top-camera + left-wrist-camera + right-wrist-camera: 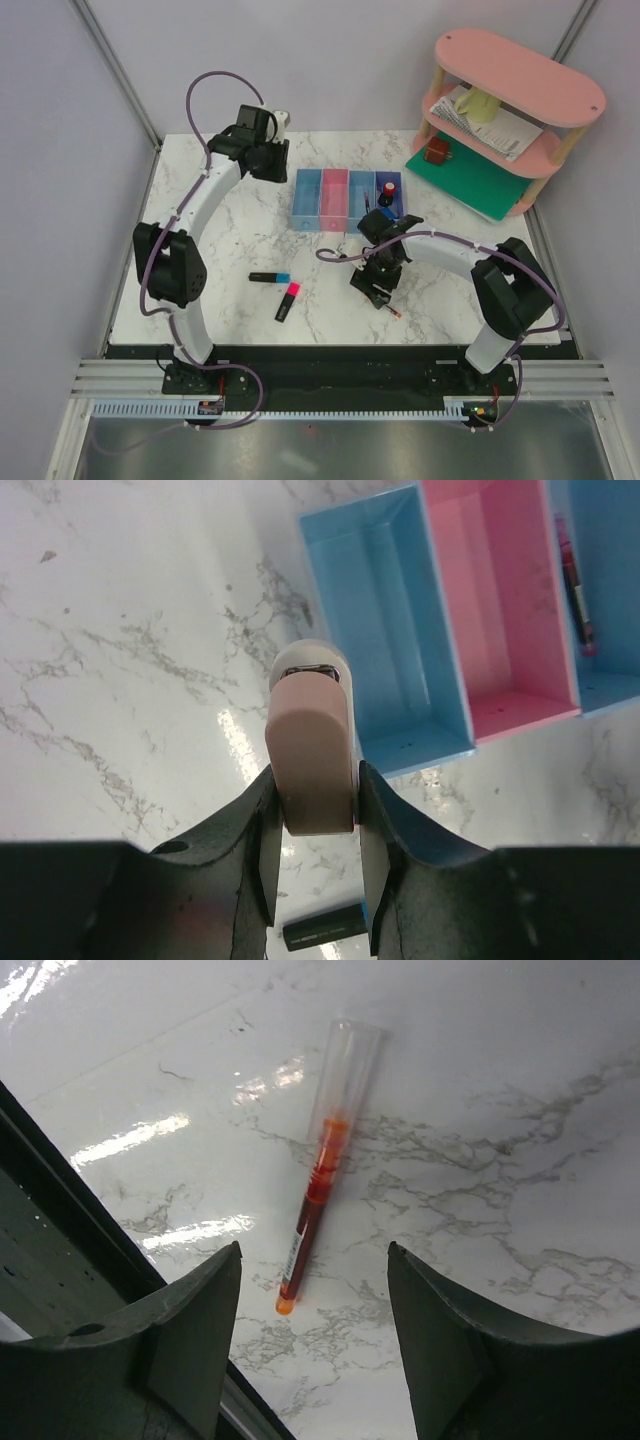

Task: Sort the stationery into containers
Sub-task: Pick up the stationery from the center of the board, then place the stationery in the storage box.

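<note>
Nearest my bases, my right pincer [313,1248] hangs wide open just above the desk [500,1110], its two fingers straddling the red pen [318,1175] that lies flat on the marble close to the near edge. I judge the spread is there so the jaws can drop on either side of that thin barrel; it lies at a slant between them, so I may have to turn the wrist before closing. A little to the left, the blue-capped highlighter [270,277] and the pink-capped highlighter [288,302] lie loose on the desk, near each other and not yet sorted. Farther back stands the row of bins [335,195]: the light blue bin [385,650] at its left end and the pink bin [500,600] beside it look bare, a second red pen [575,580] lies in the third, and the black-red bottle [388,188] stands in the last. Farthest out, my left pincer [316,772] is clamped on the beige stapler [310,730], gripped by its flat sides with most of its length sticking out past the fingertips. It is raised off the desk, just left of the row, I think ready to be carried over a bin and let go.
</note>
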`<state>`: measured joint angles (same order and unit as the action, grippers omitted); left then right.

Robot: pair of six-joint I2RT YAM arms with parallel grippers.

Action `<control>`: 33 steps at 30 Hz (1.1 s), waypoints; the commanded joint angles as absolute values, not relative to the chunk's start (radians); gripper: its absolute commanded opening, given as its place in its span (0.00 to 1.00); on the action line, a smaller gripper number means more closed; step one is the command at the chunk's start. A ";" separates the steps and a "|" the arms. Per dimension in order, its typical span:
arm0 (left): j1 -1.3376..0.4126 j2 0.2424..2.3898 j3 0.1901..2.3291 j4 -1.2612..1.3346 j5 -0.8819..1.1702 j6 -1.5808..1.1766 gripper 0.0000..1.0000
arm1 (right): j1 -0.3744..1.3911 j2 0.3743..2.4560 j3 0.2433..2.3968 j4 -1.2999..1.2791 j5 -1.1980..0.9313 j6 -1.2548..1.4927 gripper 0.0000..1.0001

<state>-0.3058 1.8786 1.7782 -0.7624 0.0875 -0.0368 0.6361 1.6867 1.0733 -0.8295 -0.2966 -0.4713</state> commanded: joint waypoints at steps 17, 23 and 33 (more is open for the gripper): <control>-0.425 2.232 2.049 -0.784 -0.021 -0.155 0.06 | 0.729 1.772 1.048 -0.661 -0.215 -0.353 0.49; -0.426 2.304 2.100 -0.782 -0.026 -0.156 0.06 | 0.730 1.790 1.052 -0.653 -0.215 -0.348 0.29; -0.430 2.410 2.169 -0.779 -0.023 -0.152 0.09 | 0.729 1.793 1.057 -0.655 -0.209 -0.354 0.12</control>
<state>-0.4278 2.3791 2.1269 -0.7891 -0.0063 -0.1257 0.7265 1.7535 1.0695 -0.6876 -0.2062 -0.3538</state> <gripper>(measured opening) 0.392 0.170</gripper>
